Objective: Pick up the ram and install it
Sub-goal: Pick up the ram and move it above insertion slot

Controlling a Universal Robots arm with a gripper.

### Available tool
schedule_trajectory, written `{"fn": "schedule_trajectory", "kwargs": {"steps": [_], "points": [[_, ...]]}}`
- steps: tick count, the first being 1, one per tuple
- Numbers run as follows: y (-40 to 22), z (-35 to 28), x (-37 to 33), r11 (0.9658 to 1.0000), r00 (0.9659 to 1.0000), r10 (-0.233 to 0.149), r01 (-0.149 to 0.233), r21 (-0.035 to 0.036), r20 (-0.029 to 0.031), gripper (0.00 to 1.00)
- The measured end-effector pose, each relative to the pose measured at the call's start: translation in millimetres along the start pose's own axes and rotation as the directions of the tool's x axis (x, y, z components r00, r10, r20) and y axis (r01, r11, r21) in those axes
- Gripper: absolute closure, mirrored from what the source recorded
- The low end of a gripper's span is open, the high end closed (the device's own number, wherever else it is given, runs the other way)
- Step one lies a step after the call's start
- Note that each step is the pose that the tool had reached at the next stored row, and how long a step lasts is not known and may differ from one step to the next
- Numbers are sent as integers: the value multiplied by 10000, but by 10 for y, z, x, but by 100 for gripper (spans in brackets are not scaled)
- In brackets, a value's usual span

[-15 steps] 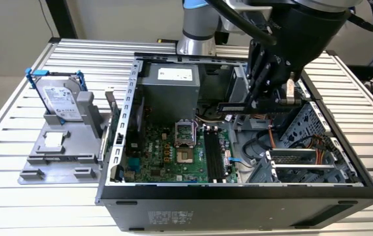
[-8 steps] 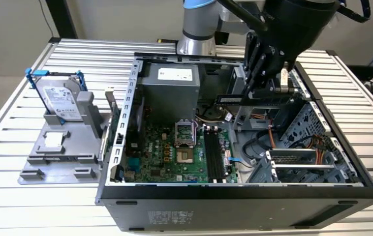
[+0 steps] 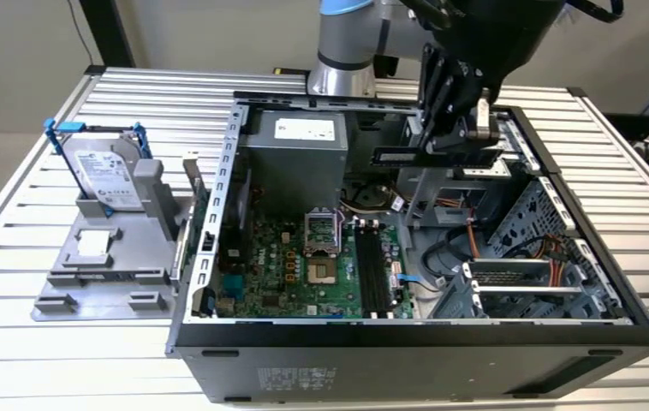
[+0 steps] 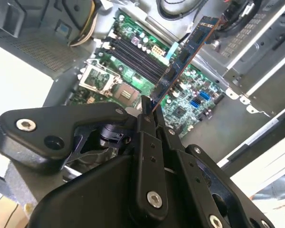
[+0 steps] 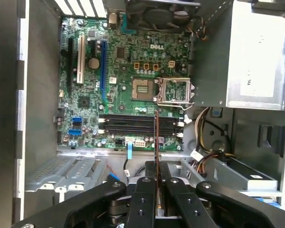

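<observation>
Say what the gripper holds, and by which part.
The gripper holds the ram, pinched across its flat faces near the middle, above the motherboard.

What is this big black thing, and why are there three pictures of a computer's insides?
It is a robot arm working over an open computer case on a slatted metal table. One picture is from a camera off the arm; the other two cameras ride near its wrist, looking past its black jaws. The jaws are shut on the ram, a thin memory stick, held above the green motherboard. Beside the case, a hard drive stands in a grey holder.
</observation>
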State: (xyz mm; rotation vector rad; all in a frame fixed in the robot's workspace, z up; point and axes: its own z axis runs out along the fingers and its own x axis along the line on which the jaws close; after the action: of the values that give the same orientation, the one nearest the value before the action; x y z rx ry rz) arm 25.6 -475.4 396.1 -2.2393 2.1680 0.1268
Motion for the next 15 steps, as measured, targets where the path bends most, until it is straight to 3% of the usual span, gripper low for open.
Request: {"fn": "schedule_trajectory", "kwargs": {"steps": [6,15], "points": [[-4,7,-107,10000,10000,0,0,0,-1,100],[-4,8,-119,10000,10000,1,-1,-1,-20,100]]}}
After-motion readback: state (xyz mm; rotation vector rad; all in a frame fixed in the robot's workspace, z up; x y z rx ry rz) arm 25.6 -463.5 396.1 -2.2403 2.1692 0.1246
